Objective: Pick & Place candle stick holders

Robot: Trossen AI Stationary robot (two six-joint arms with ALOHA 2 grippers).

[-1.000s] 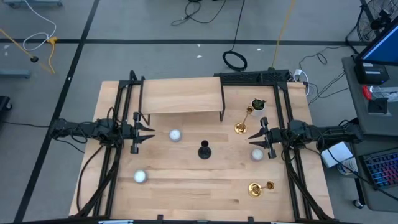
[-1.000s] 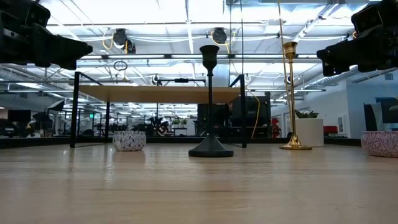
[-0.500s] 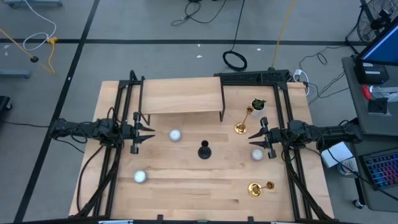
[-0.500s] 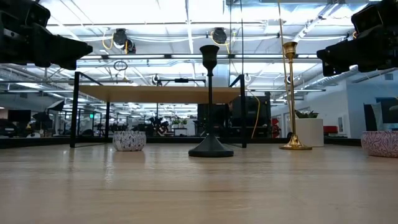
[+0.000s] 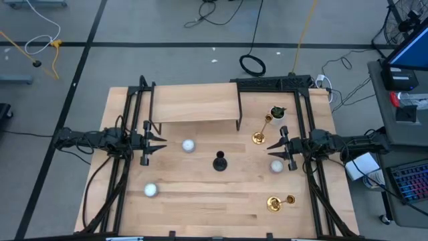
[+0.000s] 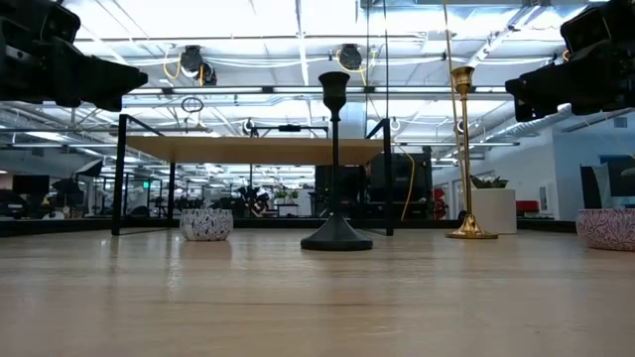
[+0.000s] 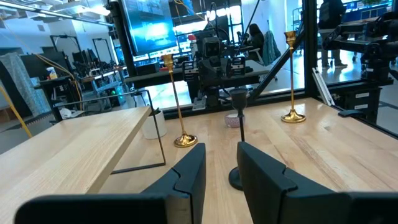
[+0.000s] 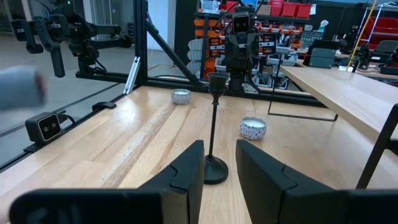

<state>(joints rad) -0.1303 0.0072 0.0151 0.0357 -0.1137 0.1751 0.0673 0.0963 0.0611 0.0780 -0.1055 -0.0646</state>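
A black candle stick holder (image 5: 219,162) stands upright on its round base in the middle of the table; it also shows in the low view (image 6: 335,169). One gold holder (image 5: 259,137) stands on its base at the right, beside the shelf. A second gold holder (image 5: 273,203) stands near the front right. My left gripper (image 5: 160,142) hovers open at the left, pointing toward the black holder (image 7: 238,112). My right gripper (image 5: 273,146) hovers open at the right, also pointing at the black holder (image 8: 215,124). Both are empty.
A wooden shelf on black legs (image 5: 194,104) stands at the far middle. Three small white speckled bowls (image 5: 188,145), (image 5: 151,190), (image 5: 276,166) sit on the table. A small potted plant (image 5: 277,114) stands at the far right. Black frame rails run along both sides.
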